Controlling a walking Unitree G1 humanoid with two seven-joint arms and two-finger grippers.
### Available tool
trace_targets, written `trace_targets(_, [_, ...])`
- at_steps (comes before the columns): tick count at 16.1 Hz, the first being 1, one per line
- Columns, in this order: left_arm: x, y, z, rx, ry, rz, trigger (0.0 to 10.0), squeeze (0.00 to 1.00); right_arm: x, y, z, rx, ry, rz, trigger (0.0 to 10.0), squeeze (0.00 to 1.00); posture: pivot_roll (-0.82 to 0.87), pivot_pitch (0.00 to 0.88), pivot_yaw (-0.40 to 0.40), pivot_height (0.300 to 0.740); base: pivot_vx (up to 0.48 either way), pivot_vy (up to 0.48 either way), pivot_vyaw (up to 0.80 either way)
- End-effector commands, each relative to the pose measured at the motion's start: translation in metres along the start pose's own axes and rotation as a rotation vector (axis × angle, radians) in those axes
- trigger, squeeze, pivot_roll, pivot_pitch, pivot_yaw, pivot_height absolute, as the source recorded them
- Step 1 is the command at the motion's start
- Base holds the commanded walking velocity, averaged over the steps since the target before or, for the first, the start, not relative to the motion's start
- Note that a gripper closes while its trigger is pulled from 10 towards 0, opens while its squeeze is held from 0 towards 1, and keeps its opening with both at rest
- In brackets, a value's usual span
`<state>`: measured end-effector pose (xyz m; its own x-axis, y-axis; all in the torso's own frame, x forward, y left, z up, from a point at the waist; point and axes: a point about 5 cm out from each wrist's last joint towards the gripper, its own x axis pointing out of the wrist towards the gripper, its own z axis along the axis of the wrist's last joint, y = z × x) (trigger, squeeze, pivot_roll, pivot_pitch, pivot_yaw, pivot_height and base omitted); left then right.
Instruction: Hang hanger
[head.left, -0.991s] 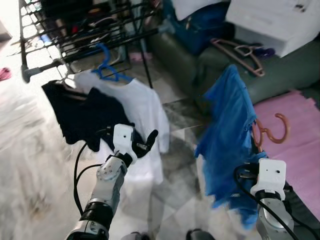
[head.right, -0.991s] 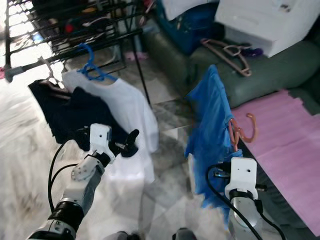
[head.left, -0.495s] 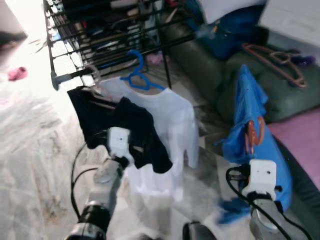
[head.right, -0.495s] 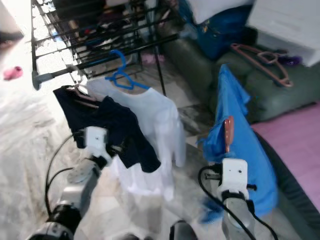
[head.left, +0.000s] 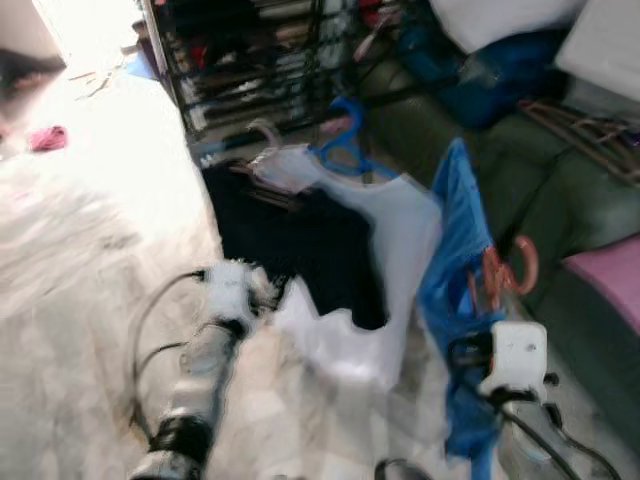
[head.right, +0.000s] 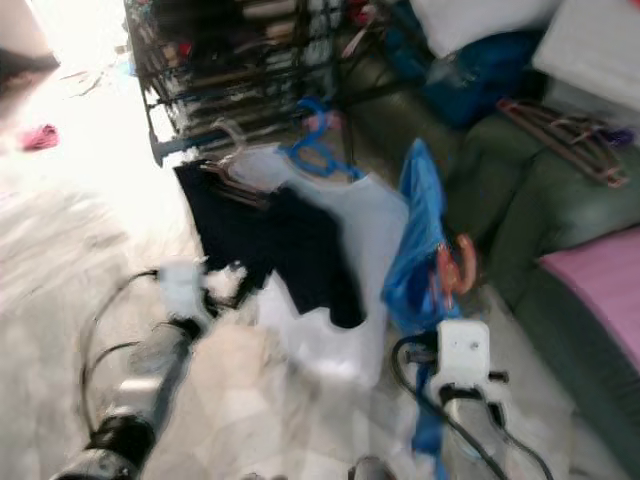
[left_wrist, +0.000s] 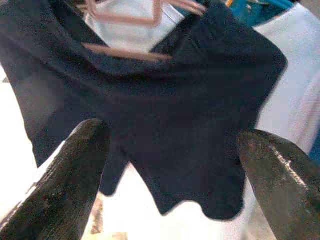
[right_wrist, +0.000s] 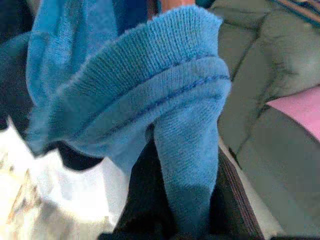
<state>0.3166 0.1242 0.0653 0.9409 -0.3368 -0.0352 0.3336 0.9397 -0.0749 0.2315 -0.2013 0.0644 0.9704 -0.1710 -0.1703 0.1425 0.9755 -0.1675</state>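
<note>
The right gripper (right_wrist: 170, 200) has its fingers pinching the blue sweater (head.left: 455, 250) on its orange hanger (head.left: 508, 275), held below the rail (head.right: 200, 140). The left gripper (left_wrist: 170, 165) has its fingers spread, aimed at the hung black shirt (head.left: 300, 235). Since a second ago the rack has shifted right in view.

Both head views are smeared by motion, so the silver left arm (head.left: 205, 350) is blurred. The right gripper (right_wrist: 170, 200) is closed on the bright blue knitted garment (right_wrist: 130, 95), its fingers in view. The orange plastic hanger (head.left: 505, 275) shows just its hook. The cluttered black wire rack (head.right: 230, 60) far left is too blurred to sort.
</note>
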Motion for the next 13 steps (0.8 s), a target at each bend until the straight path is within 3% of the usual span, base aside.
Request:
trace_targets(1, [-0.002, 0.006, -0.002, 0.022, 0.015, 0.021, 10.0, 0.0, 0.002, -0.001, 0.005, 0.012, -0.017, 0.007, 10.0, 0.0, -0.13, 0.161, 0.075, 0.74, 0.0, 0.0, 0.0])
trace_targets(6, [-0.003, 0.005, -0.005, 0.022, 0.022, 0.018, 10.0, 0.0, 0.004, -0.016, 0.009, -0.011, -0.042, -0.091, 10.0, 0.0, -0.14, 0.157, 0.077, 0.74, 0.0, 0.0, 0.0])
trace_targets(13, [-0.002, 0.001, -0.007, 0.022, 0.04, -0.049, 10.0, 0.0, -0.001, -0.027, -0.006, -0.012, 0.043, -0.206, 10.0, 0.0, -0.15, 0.152, 0.095, 0.74, 0.0, 0.0, 0.0])
